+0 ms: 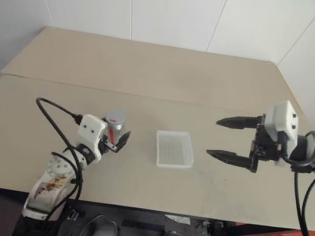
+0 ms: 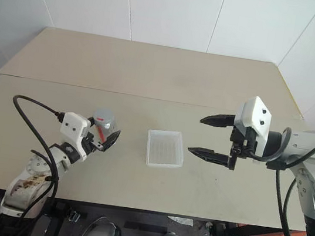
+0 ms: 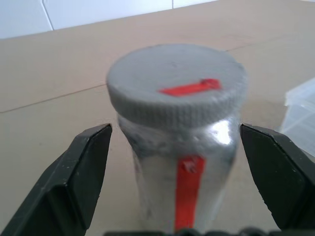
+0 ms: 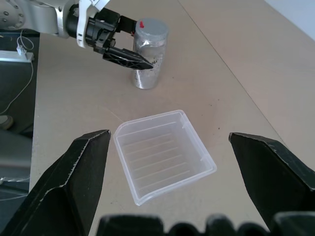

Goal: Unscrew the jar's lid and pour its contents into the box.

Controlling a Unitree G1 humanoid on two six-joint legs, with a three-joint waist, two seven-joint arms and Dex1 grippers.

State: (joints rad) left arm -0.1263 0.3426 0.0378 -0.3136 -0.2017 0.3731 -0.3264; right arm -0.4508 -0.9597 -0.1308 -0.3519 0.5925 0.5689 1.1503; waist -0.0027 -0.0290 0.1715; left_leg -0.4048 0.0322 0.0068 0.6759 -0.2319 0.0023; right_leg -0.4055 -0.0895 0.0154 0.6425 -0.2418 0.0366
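A: Where does the jar [image 1: 114,128] stand?

B: Upright on the table [image 1: 152,75], left of centre in the head views, about mid-height in the frame. The grey lid [image 3: 176,82] is on it, with a red strip across its top and a red stripe running down the clear side. I cannot make out the contents through the wall.

A: And the left gripper [image 1: 117,140]?

B: Its black fingers [image 3: 74,172] stand wide, one to each side of the jar's body. In the left wrist view there is a gap between each finger and the jar, so nothing is gripped. From the right wrist view, one finger crosses in front of the jar just below the lid.

A: The box [image 1: 174,149]?

B: It lies flat near the middle of the frame, to the right of the jar and clear of it. Its ribbed floor is bare, with the open side up.

A: What of the right gripper [image 1: 229,140]?

B: It hangs above the table at the right of the frame, pointing toward the box, with the jaws spread wide and holding nothing. The right wrist view looks down between its fingers [image 4: 74,172] onto the box, with the jar beyond.
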